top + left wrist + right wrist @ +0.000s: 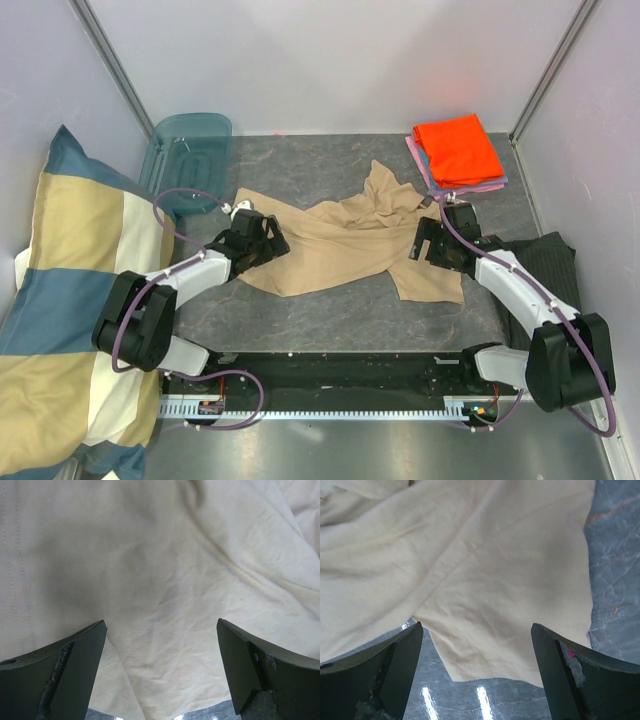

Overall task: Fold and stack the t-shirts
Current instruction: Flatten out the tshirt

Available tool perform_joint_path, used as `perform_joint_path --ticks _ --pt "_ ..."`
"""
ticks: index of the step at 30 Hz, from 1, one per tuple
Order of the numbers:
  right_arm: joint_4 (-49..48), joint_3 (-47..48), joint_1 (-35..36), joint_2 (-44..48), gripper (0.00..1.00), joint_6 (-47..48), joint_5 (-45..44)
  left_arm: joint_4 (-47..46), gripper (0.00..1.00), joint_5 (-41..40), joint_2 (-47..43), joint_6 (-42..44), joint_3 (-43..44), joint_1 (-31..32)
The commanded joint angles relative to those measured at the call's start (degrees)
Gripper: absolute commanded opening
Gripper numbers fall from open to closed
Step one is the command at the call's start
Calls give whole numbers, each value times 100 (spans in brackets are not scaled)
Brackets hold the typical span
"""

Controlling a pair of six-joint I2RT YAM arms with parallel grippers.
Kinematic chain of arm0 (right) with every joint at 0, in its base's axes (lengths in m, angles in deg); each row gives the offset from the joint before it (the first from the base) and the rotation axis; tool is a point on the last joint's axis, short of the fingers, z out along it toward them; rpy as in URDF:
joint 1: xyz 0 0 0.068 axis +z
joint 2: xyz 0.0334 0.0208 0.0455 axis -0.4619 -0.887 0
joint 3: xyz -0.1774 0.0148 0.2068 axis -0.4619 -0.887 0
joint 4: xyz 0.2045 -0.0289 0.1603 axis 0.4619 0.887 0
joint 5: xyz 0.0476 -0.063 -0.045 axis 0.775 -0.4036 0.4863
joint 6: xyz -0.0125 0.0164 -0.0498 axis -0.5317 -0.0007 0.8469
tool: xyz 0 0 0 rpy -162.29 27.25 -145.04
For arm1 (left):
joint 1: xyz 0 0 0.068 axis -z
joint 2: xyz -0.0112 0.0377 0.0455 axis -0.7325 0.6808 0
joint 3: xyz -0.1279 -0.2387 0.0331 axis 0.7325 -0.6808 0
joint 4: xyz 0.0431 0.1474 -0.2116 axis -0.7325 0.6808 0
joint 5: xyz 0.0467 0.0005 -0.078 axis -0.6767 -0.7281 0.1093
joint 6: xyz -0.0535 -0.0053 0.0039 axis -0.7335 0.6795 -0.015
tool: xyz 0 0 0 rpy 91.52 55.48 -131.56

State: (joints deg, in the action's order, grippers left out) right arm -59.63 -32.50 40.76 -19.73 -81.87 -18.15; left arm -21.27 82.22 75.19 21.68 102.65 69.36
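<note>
A tan t-shirt (345, 240) lies crumpled and spread across the middle of the grey table. My left gripper (268, 240) is open, low over the shirt's left part; the left wrist view shows tan cloth (160, 580) between the wide-apart fingers. My right gripper (428, 246) is open over the shirt's right sleeve; the sleeve hem (485, 665) lies between the fingers in the right wrist view. A folded orange t-shirt (458, 148) sits on a stack at the back right, with pink and blue edges (418, 160) showing beneath.
A big blue-and-cream checked pillow (70, 300) fills the left side. A translucent teal bin (185, 160) lies at the back left. A dark grey cloth (550, 260) lies at the right, beside the right arm. White walls enclose the table.
</note>
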Motion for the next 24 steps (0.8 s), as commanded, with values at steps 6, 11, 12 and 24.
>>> perform_joint_path --ticks 6,11,12,24 --pt "160 -546 2 616 98 -323 -128 -115 100 -345 716 -273 355 -20" --pt "362 -555 -7 827 98 -271 -199 -54 100 -240 1191 -448 567 -327" --pt "389 -564 -7 870 98 -262 -216 51 100 -283 1218 -457 636 -371" --pt "679 -494 2 1020 98 -411 -287 386 100 -424 919 -290 857 -1470"
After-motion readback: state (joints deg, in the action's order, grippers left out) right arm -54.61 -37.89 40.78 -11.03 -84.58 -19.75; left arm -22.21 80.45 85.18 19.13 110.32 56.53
